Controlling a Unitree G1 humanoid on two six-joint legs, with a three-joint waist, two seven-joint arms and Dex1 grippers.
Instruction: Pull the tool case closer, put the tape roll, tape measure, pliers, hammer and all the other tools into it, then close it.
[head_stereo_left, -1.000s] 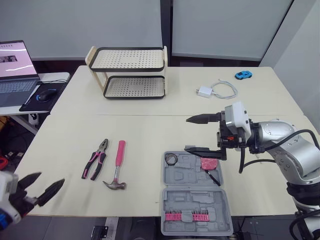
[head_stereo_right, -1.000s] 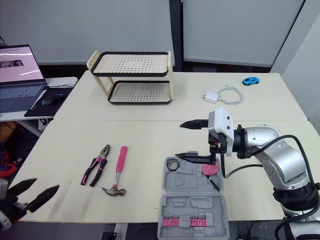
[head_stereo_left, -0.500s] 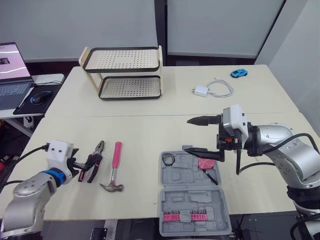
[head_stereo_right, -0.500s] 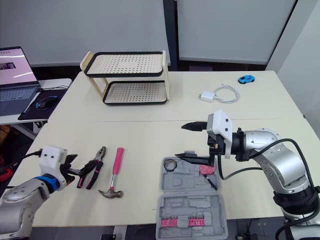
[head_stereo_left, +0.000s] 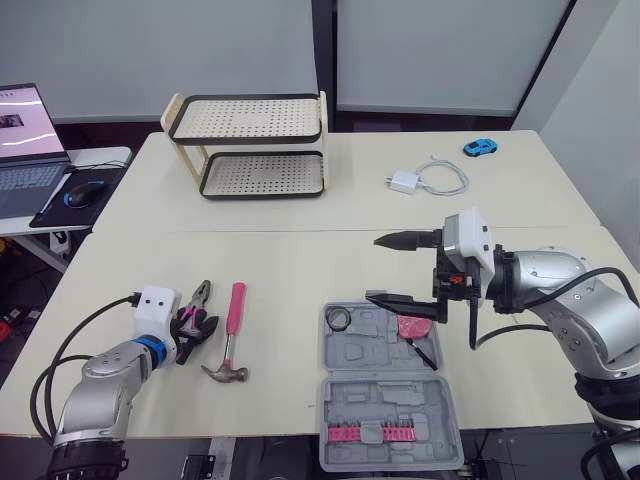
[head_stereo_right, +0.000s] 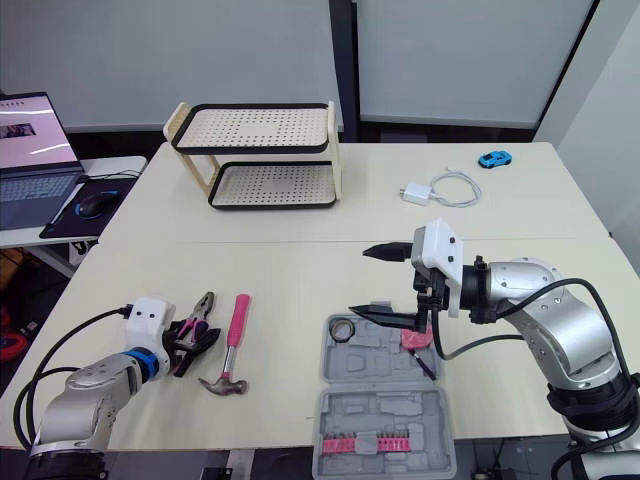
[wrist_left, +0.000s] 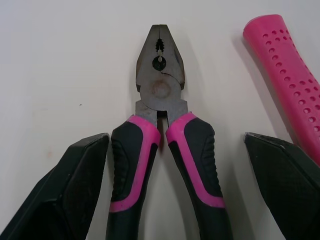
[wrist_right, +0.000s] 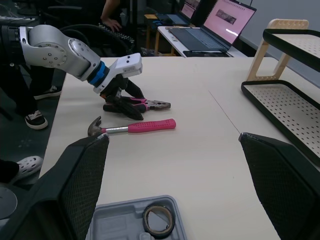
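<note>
— Where's the tool case (head_stereo_left: 390, 385)?

— Lying open on the table (head_stereo_left: 300, 260), both halves flat. The tape roll (head_stereo_left: 343, 318) sits in its far left corner. A pink thing (head_stereo_left: 417, 327) lies in the same half, over to the right; I can't make out what it is. The near half holds a row of pink bits (head_stereo_left: 366, 433).

— And the rest of the tools?

— Out on the table, left of the case. The hammer (head_stereo_left: 232, 334) is the nearer to it, pink handle pointing away and head towards the front edge. The pliers (head_stereo_left: 196, 318) lie just beyond the hammer, farther from the case, nose pointing away.

— What are the arms doing?

— The left gripper (wrist_left: 175, 137) is down at the pliers, spread wide, one finger on each side of the two handles with a gap between finger and handle on both sides. The right gripper (head_stereo_left: 385, 268) hangs over the far edge of the case, its fingers wide apart and gripping nothing.
</note>
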